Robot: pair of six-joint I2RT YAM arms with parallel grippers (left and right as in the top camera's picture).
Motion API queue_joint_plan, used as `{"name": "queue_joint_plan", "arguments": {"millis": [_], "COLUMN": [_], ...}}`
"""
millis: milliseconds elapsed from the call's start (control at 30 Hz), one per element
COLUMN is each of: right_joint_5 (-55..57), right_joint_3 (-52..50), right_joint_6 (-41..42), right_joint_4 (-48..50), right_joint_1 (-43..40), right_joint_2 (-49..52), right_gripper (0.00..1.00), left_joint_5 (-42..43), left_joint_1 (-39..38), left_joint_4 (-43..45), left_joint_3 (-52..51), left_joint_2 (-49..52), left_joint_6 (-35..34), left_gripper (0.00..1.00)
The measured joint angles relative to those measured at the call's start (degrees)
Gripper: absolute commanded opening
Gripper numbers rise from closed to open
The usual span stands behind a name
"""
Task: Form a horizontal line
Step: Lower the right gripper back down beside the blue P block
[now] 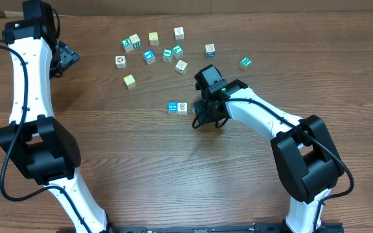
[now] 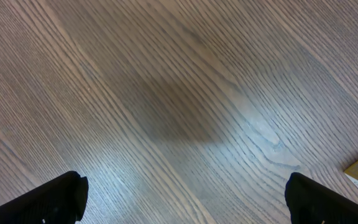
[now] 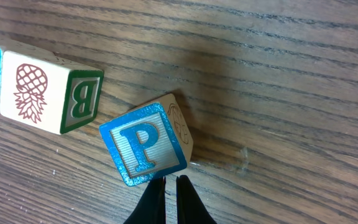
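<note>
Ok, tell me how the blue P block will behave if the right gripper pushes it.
The P block looks like a rigid wooden cube with flat faces, so it should slide, not roll. It sits skewed to the pineapple block, and the shut right gripper stands near one corner, so a push will probably twist it.

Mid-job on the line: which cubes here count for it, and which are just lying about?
For the line: blue cube, pineapple cube beside it, tilted blue P cube just ahead of the right gripper, fingers shut.

Lying about so far: scattered cubes farther back, such as the yellow cube and white cube.
</note>
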Motion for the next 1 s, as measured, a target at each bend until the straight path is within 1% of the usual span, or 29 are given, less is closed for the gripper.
{"name": "queue_joint_plan", "arguments": {"millis": [1000], "right_joint_5": [-5.0], "right_joint_3": [0.0], "right_joint_6": [0.0], "right_joint_4": [3.0], "right_joint_1": [0.0], "right_joint_2": [0.0], "right_gripper": [0.04], "left_joint_5": [0.0], "left_joint_1": [0.0], "left_joint_4": [0.0], "left_joint_3": [0.0], "left_joint_2": [0.0], "left_joint_6": [0.0], "left_gripper": [1.00]}}
